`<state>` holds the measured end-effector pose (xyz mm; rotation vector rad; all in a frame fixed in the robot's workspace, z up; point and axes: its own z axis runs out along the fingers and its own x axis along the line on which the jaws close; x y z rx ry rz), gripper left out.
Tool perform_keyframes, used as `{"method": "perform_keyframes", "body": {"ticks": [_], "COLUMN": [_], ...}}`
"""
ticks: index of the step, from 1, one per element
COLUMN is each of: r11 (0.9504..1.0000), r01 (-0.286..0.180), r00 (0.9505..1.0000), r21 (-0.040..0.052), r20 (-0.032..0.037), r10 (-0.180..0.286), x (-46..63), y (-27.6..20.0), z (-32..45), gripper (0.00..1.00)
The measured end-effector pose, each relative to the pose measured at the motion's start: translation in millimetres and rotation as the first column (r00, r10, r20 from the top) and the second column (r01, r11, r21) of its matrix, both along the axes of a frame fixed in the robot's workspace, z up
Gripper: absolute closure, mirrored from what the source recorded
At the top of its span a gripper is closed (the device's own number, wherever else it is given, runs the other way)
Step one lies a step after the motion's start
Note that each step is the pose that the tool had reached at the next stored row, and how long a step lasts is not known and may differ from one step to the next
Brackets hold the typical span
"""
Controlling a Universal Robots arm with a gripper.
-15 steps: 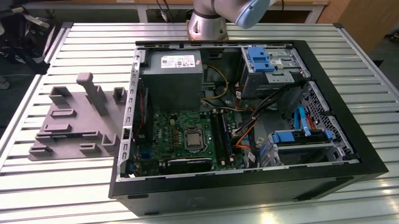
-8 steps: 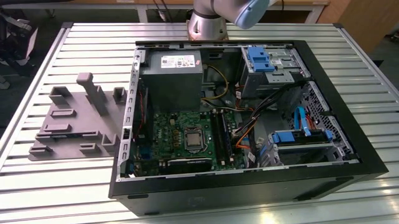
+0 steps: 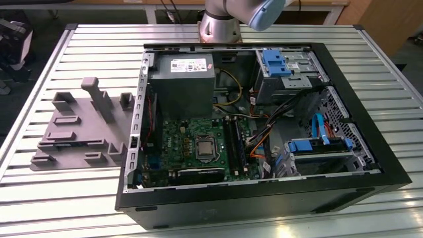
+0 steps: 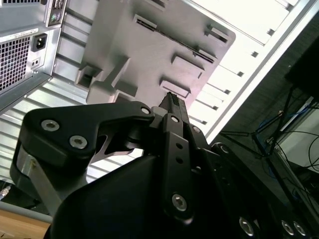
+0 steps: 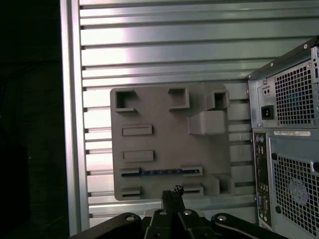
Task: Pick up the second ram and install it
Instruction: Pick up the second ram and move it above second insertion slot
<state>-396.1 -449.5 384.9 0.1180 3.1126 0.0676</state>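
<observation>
In the exterior view, note the grey tray (image 3: pixel 73 131) near the desk (image 3: pixel 99 49) edge at the exterior view's left, beside the open computer case (image 3: pixel 264 198). In the first wrist view, find the second ram (image 5: pixel 162 172) seated in a tray slot, close to the closed, empty fingers (image 5: pixel 172 199). In the second wrist view, see the fingers (image 4: pixel 174 114) pinched shut above the tray; probably best to align with the stick's length and grip mid-length.

Bright, sharp; glare on the table (image 5: pixel 174 50)
</observation>
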Motion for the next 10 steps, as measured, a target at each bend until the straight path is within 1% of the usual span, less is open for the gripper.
{"method": "perform_keyframes", "body": {"ticks": [10], "r11": [1.0], "r01": [0.0], "r00": [1.0], "r21": [0.0], "r20": [0.0], "r10": [0.0], "x": [-0.5], "y": [0.0], "z": [0.0], "gripper": [0.89]}}
